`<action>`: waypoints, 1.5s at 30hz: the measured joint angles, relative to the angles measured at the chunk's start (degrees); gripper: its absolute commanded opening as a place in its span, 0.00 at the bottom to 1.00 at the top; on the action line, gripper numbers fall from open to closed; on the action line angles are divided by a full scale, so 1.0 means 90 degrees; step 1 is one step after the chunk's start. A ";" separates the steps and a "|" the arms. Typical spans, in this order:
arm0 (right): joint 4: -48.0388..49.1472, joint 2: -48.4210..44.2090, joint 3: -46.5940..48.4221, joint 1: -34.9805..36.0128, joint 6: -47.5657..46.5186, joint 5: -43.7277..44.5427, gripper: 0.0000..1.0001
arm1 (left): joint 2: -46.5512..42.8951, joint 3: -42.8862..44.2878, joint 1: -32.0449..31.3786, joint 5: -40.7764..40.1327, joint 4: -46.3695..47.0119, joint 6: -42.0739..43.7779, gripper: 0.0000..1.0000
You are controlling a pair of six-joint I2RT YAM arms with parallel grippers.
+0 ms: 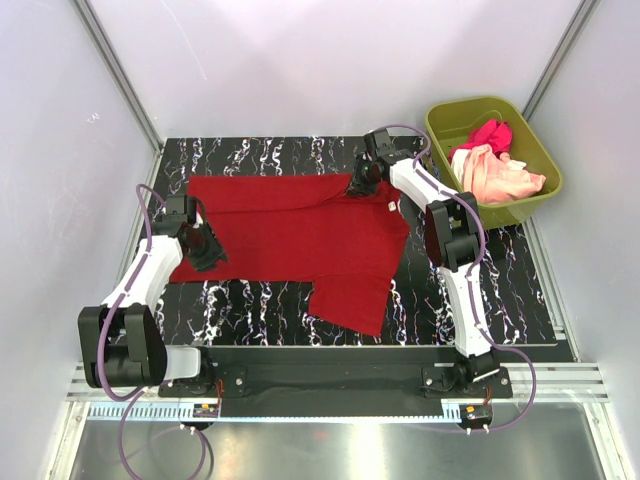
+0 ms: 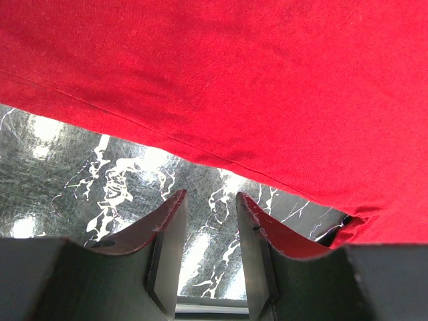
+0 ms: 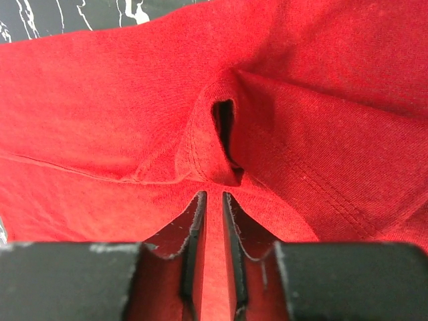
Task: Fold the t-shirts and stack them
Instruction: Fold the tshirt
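Note:
The deep red t-shirt (image 1: 290, 225) lies spread across the black marbled table (image 1: 260, 300), with one sleeve hanging toward the front. My right gripper (image 1: 358, 185) is at the shirt's far edge near the collar. In the right wrist view its jaws (image 3: 214, 197) stand almost together with the red cloth (image 3: 100, 100) lying beneath them, and a fold is bunched up just ahead. My left gripper (image 1: 205, 250) sits at the shirt's left hem. Its fingers (image 2: 210, 200) are apart over bare table, just short of the red hem (image 2: 234, 80). A magenta-pink t-shirt (image 1: 487, 134) and a pale peach t-shirt (image 1: 500, 178) lie crumpled in the tub.
The olive-green tub (image 1: 490, 103) stands at the back right, on the black marbled table. Metal frame posts and white walls close in the left, right and back sides. A strip of marbled table (image 2: 67, 167) shows in front of the shirt.

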 measured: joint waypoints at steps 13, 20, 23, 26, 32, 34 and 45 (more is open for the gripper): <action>0.0000 0.0432 0.0318 -0.0126 0.0119 -0.0100 0.36 | 0.0007 0.0000 0.0000 0.0017 0.0000 0.0083 0.40; 0.0078 0.0525 0.0323 -0.0192 0.0359 -0.0391 0.36 | 0.0053 0.0000 0.0000 0.0019 -0.0002 0.0100 0.40; 0.0202 0.0578 0.0347 -0.0204 0.0493 -0.0566 0.31 | 0.0053 0.0000 0.0000 0.0022 -0.0002 0.0117 0.40; 0.0325 0.0593 0.0347 -0.0204 0.0668 -0.0782 0.22 | 0.0053 0.0000 0.0000 0.0022 -0.0002 0.0117 0.40; 0.0379 0.0590 0.0369 -0.0214 0.0993 -0.0945 0.00 | 0.0053 0.0000 0.0000 0.0027 0.0002 0.0119 0.40; 0.0318 0.0534 0.0291 -0.0216 0.1149 -0.0962 0.00 | 0.0053 0.0000 0.0000 0.0029 0.0022 0.0119 0.40; 0.0282 -0.0877 -0.1690 -0.0197 0.2431 -0.1175 0.00 | 0.0121 -0.0080 0.0000 0.0085 0.0233 0.0121 0.40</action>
